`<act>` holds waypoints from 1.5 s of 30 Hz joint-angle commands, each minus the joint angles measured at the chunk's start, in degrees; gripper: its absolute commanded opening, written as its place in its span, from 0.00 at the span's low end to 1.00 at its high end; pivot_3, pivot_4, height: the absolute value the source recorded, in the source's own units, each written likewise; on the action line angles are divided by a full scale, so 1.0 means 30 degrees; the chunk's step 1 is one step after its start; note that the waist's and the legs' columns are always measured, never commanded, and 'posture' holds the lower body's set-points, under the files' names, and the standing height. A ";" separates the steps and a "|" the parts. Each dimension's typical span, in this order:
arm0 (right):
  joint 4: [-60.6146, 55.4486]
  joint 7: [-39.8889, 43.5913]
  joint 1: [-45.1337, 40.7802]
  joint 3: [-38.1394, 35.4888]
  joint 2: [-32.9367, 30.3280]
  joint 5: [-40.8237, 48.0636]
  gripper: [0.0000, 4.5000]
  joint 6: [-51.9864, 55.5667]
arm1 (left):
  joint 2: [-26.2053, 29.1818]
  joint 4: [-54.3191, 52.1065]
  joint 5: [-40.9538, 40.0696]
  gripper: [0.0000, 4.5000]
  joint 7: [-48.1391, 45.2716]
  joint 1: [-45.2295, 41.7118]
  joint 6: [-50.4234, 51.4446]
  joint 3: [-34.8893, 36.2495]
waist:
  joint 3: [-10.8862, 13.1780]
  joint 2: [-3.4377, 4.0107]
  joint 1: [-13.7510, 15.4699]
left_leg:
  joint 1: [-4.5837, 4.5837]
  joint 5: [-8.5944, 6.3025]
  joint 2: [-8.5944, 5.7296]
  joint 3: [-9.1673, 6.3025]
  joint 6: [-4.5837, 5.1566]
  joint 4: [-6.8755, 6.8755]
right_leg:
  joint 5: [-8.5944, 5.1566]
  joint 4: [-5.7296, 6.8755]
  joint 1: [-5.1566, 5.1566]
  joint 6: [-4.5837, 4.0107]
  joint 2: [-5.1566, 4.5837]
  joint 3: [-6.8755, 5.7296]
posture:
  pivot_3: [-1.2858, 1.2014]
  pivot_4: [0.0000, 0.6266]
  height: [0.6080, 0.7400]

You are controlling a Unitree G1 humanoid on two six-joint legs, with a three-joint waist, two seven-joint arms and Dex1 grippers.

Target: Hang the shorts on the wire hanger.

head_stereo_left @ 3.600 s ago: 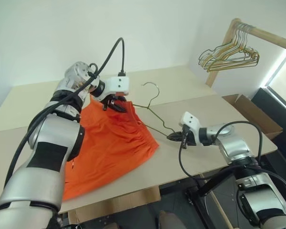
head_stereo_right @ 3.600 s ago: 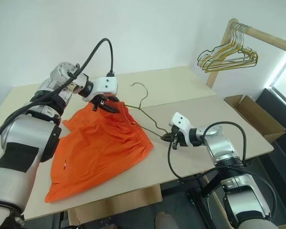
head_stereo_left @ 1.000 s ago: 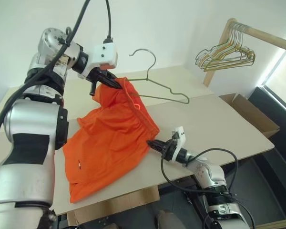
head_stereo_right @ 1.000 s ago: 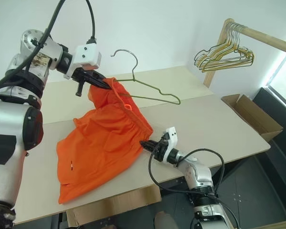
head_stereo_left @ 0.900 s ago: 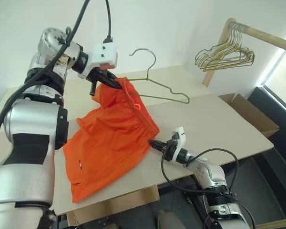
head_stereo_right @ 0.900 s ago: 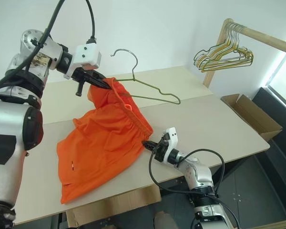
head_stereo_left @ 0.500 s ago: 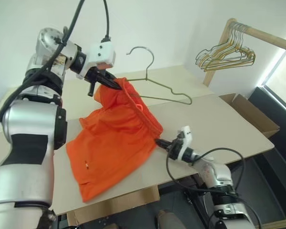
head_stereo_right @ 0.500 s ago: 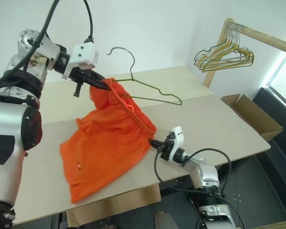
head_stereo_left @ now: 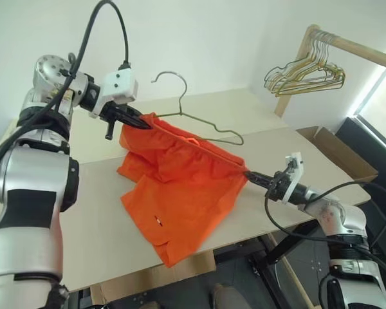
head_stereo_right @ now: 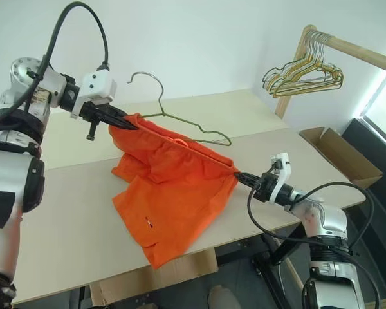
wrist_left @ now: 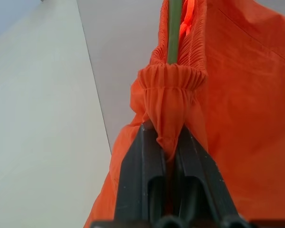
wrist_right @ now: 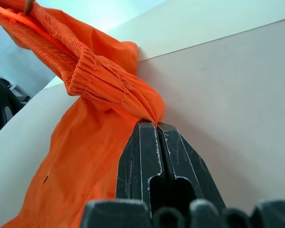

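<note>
Head view: shorts [head_stereo_left: 186, 174] waistband stretched between both end effectors.

Orange shorts [head_stereo_left: 180, 187] — elastic waistband stretched taut, raised off the worktop, legs draping down onto it, small black-and-white mark on one leg. Thin wire hanger [head_stereo_left: 199, 122] — one end tucked inside waistband, hook upward.
</note>
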 commanded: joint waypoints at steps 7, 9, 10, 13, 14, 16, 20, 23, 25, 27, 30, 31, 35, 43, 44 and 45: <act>0.3281 0.0178 -0.1790 0.0372 -0.1366 -0.1338 0.01 0.0538 | 0.3095 -0.3122 -0.5478 0.00 -0.0072 0.1494 0.0610 -0.4769 | 0.0000 0.0000 0.0107 | -0.0002 0.0000 0.0001 0.0001 0.0000 0.0002 | 0.0000 0.0006 -0.0005 -0.0001 0.0000 0.0005 | 0.47 0.00 1.00; 0.3878 0.0292 -0.2168 0.0546 -0.1456 -0.1542 0.01 0.0446 | 0.3408 -0.3544 -0.6273 0.00 -0.0072 0.1627 0.0753 -0.5470 | 0.0000 0.0000 0.0199 | -0.0012 0.0000 0.0001 0.0001 0.0001 0.0002 | 0.0000 0.0002 -0.0011 -0.0001 -0.0001 0.0004 | 0.47 0.00 1.00; 0.4109 0.0356 -0.2327 0.0626 -0.1495 -0.1612 0.01 0.0428 | 0.3592 -0.3630 -0.6361 0.00 -0.0072 0.1632 0.0571 -0.5953 | 0.0001 0.0000 0.0250 | -0.0012 0.0000 0.0002 0.0001 0.0001 0.0004 | 0.0000 0.0001 -0.0012 -0.0001 -0.0001 0.0005 | 0.47 0.00 1.00; 0.4503 0.0724 -0.2708 0.0919 -0.1602 -0.1910 0.01 0.0071 | 0.3658 -0.2984 -0.5551 0.00 -0.0072 0.1564 -0.0438 -0.6542 | 0.0000 0.0001 0.0449 | -0.0001 0.0000 0.0001 0.0005 0.0001 0.0008 | -0.0001 -0.0002 -0.0011 -0.0002 -0.0001 0.0009 | 0.47 0.00 1.00; 0.4483 0.0880 -0.2785 0.1007 -0.1646 -0.1954 0.01 0.0053 | 0.3620 -0.2751 -0.5309 0.00 -0.0072 0.1607 -0.0703 -0.6551 | 0.0001 0.0001 0.0495 | 0.0000 -0.0001 0.0001 0.0010 0.0002 0.0008 | -0.0002 -0.0021 -0.0011 -0.0003 0.0000 0.0009 | 0.47 0.00 1.00; 0.4247 0.1184 -0.2833 0.1139 -0.1773 -0.2052 0.01 -0.0072 | 0.3469 -0.2316 -0.4732 0.00 -0.0072 0.1660 -0.1073 -0.6289 | 0.0000 0.0001 0.0586 | -0.0003 0.0000 0.0000 0.0011 0.0002 0.0008 | -0.0002 -0.0044 -0.0012 -0.0003 0.0000 0.0007 | 0.48 0.00 1.00; 0.3441 0.1988 -0.2704 0.1570 -0.2191 -0.2465 0.01 -0.0607 | 0.2792 -0.1141 -0.2419 0.00 0.0360 0.1542 -0.0900 -0.4702 | 0.0001 0.0001 0.0767 | -0.0012 0.0000 -0.0005 0.0017 0.0002 0.0015 | -0.0002 -0.0050 -0.0011 -0.0003 0.0000 0.0006 | 0.48 0.00 1.00; 0.2512 0.2668 -0.2576 0.2086 -0.2713 -0.2759 0.01 -0.0833 | 0.2375 -0.0920 -0.1601 0.00 0.1671 0.1867 -0.1181 -0.3476 | 0.0001 0.0001 0.0931 | -0.0026 -0.0001 -0.0005 0.0018 0.0003 0.0021 | -0.0002 -0.0049 -0.0019 -0.0003 0.0000 0.0001 | 0.48 0.00 1.00; 0.1944 0.2955 -0.2466 0.2400 -0.2994 -0.3040 0.01 -0.1046 | 0.2093 -0.0872 -0.1359 0.00 0.1906 0.2061 -0.1470 -0.2557 | 0.0001 0.0000 0.1041 | -0.0029 -0.0004 -0.0004 0.0020 0.0009 0.0022 | -0.0002 -0.0046 -0.0019 -0.0003 0.0000 0.0002 | 0.48 0.00 1.00; 0.1451 0.3101 -0.2372 0.2628 -0.3193 -0.3260 0.01 -0.1235 | 0.2048 -0.0892 -0.0663 0.00 0.1817 0.2239 -0.1811 -0.2141 | 0.0000 0.0000 0.1063 | -0.0028 -0.0005 -0.0004 0.0025 0.0009 0.0025 | -0.0001 -0.0047 -0.0019 -0.0004 0.0000 0.0001 | 0.48 0.00 1.00; 0.0082 0.3580 -0.2363 0.2895 -0.3646 -0.3297 0.01 -0.1127 | 0.2014 -0.1012 0.0412 0.00 0.1934 0.2641 -0.2316 -0.1886 | 0.0001 0.0002 0.1057 | -0.0023 -0.0005 -0.0005 0.0032 0.0009 0.0028 | -0.0001 -0.0049 -0.0019 -0.0004 0.0000 0.0002 | 0.47 0.00 1.00; -0.0629 0.3616 -0.2461 0.2998 -0.3834 -0.3394 0.01 -0.1183 | 0.1945 -0.1087 0.0698 0.00 0.1886 0.2765 -0.2312 -0.1772 | 0.0001 0.0002 0.1048 | -0.0023 -0.0005 -0.0006 0.0035 0.0009 0.0030 | -0.0001 -0.0046 -0.0019 -0.0005 -0.0001 0.0005 | 0.47 0.00 1.00; -0.3879 0.2671 -0.3026 0.4075 -0.4574 -0.5257 0.01 -0.2560 | 0.1237 -0.1383 0.1016 0.00 0.2132 0.3247 -0.1334 -0.0864 | 0.0002 0.0004 0.1057 | -0.0028 -0.0005 -0.0003 0.0030 0.0010 0.0033 | -0.0001 -0.0031 -0.0024 -0.0005 0.0000 0.0001 | 0.47 0.00 1.00; -0.7866 0.2008 -0.4771 0.5981 -0.5170 -0.6875 0.01 -0.1699 | -0.0292 -0.2303 -0.0485 0.00 0.2059 0.3976 -0.0563 0.2645 | 0.0002 0.0002 0.1055 | -0.0047 -0.0009 -0.0001 0.0032 0.0016 0.0037 | 0.0000 -0.0037 -0.0028 -0.0005 0.0000 -0.0011 | 0.46 0.00 1.00; -0.7983 0.1660 -0.5292 0.6114 -0.5018 -0.7121 0.01 -0.1470 | -0.0420 -0.2465 -0.0636 0.00 0.1732 0.4051 -0.0357 0.2982 | 0.0002 0.0003 0.1051 | -0.0051 -0.0009 -0.0002 0.0034 0.0015 0.0044 | 0.0001 -0.0037 -0.0028 -0.0007 -0.0002 -0.0011 | 0.46 0.00 1.00; -0.8029 0.1429 -0.5634 0.6186 -0.4920 -0.7287 0.01 -0.1296 | -0.0501 -0.2600 -0.0659 0.00 0.1507 0.4116 -0.0203 0.3213 | 0.0002 0.0003 0.1041 | -0.0054 -0.0009 -0.0003 0.0034 0.0016 0.0058 | 0.0002 -0.0026 -0.0028 -0.0007 -0.0006 -0.0010 | 0.46 0.00 1.00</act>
